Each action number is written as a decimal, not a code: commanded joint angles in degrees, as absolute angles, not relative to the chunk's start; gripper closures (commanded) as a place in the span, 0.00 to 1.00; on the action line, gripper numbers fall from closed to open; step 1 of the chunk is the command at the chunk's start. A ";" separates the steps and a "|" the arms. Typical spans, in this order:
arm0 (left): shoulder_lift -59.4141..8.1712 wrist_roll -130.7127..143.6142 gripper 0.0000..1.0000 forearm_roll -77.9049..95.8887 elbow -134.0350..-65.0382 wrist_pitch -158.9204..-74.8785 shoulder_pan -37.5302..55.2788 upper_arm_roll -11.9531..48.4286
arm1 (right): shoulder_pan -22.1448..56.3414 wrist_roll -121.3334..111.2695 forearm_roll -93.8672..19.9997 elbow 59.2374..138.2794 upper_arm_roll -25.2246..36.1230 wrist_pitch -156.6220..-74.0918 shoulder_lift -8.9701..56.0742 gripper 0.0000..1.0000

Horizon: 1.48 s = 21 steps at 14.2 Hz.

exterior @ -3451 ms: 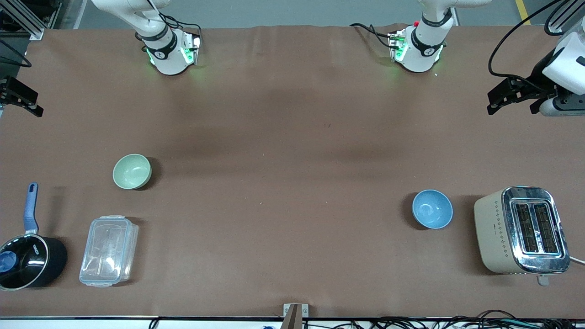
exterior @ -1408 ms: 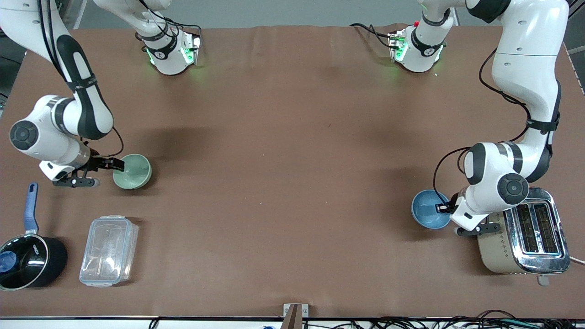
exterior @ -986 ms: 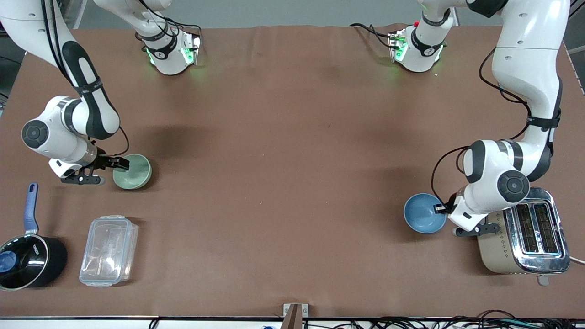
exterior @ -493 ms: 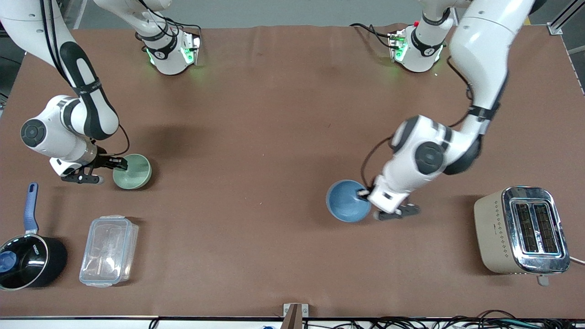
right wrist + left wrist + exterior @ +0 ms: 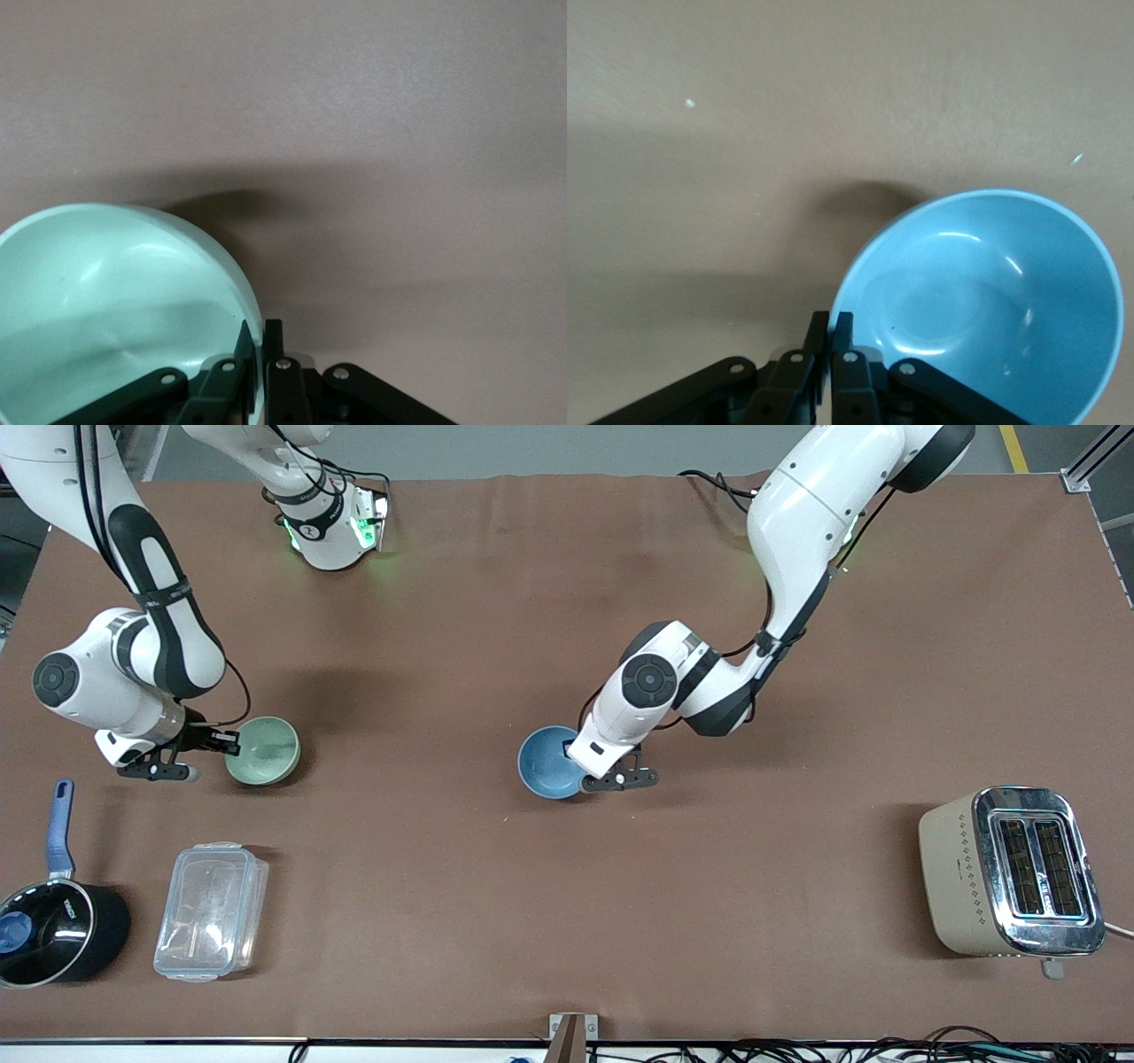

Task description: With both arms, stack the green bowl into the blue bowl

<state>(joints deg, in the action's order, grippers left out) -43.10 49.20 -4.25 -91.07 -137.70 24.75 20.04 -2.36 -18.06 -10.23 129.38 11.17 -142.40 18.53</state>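
Note:
The pale green bowl is toward the right arm's end of the table. My right gripper is shut on its rim, one finger inside and one outside, as the right wrist view shows with the green bowl beside it. The light blue bowl is over the middle of the table. My left gripper is shut on its rim; the left wrist view shows the gripper pinching the blue bowl.
A black saucepan with a blue handle and a clear plastic box stand near the front camera at the right arm's end. A beige toaster stands at the left arm's end. The brown table shows a bare stretch between them.
My left arm has carried the blue bowl from beside the toaster to the table's middle. My right gripper has nudged the green bowl slightly toward the middle.

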 commanded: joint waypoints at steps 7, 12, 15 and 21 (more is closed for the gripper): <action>-40.00 49.57 0.00 -8.61 -85.89 -130.81 22.68 18.38 | -0.46 -19.78 -15.81 113.56 10.37 -119.71 17.23 1.00; -33.94 47.82 0.00 -13.44 -78.49 -115.76 16.46 16.17 | 10.70 -0.39 -15.73 112.32 10.46 -115.58 11.79 1.00; -27.97 43.09 0.00 -14.59 -78.57 -113.75 10.13 16.17 | 16.68 10.33 -15.73 112.59 10.37 -115.13 10.46 1.00; -16.19 23.58 0.00 -13.54 -78.57 -100.49 0.27 16.79 | 32.31 35.98 -15.73 112.76 10.46 -124.52 11.16 1.00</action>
<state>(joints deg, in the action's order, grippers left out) -20.47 27.50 -13.35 -77.03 -104.77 1.64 16.17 27.17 27.95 -15.04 111.79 9.84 -121.18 11.77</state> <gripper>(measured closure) 0.000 0.952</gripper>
